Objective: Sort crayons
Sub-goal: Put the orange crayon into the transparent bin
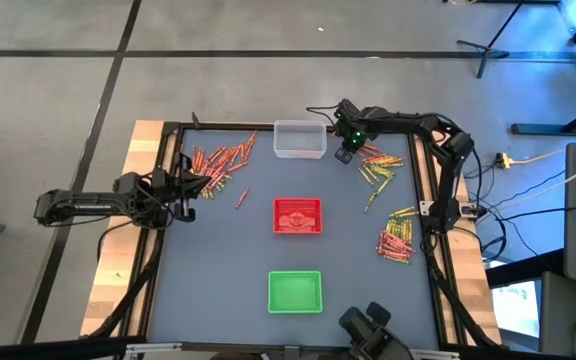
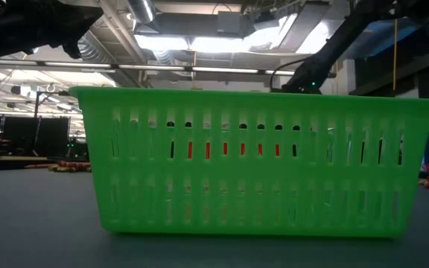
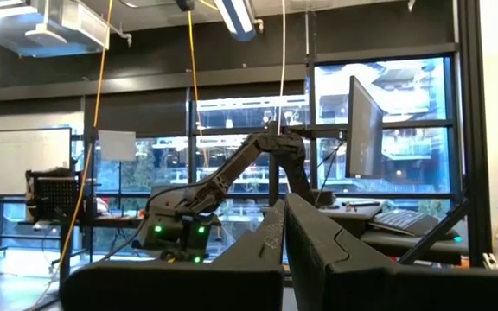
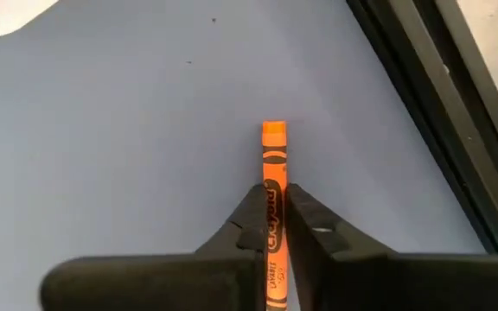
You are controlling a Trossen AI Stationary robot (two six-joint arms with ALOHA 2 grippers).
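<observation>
My right gripper point(image 1: 346, 152) is at the table's far side, just right of the clear tray point(image 1: 299, 140), and is shut on an orange crayon point(image 4: 273, 173) over the grey mat. My left gripper point(image 1: 198, 186) is at the table's left, near the far-left pile of orange and red crayons point(image 1: 223, 158). Its fingers point(image 3: 294, 226) stand together, hold nothing and point level across the table. More crayons lie in a far-right pile point(image 1: 378, 165) and a right-edge pile point(image 1: 398, 240). My right gripper pinches the orange crayon's paper-wrapped shaft point(image 4: 273, 200) between its two fingertips. The crayon lies along the fingers and sticks out past them, its flat end point(image 4: 273, 130) leading. The fingers come from above, pointing down at the mat. I cannot tell whether that end touches the mat.
A red tray point(image 1: 297, 215) sits at mid-table and a green tray point(image 1: 295, 291) nearer the front edge; the green tray point(image 2: 252, 160) fills the low view. A single crayon point(image 1: 240, 198) lies left of the red tray. The dark table frame point(image 4: 439, 95) runs close beside my right gripper.
</observation>
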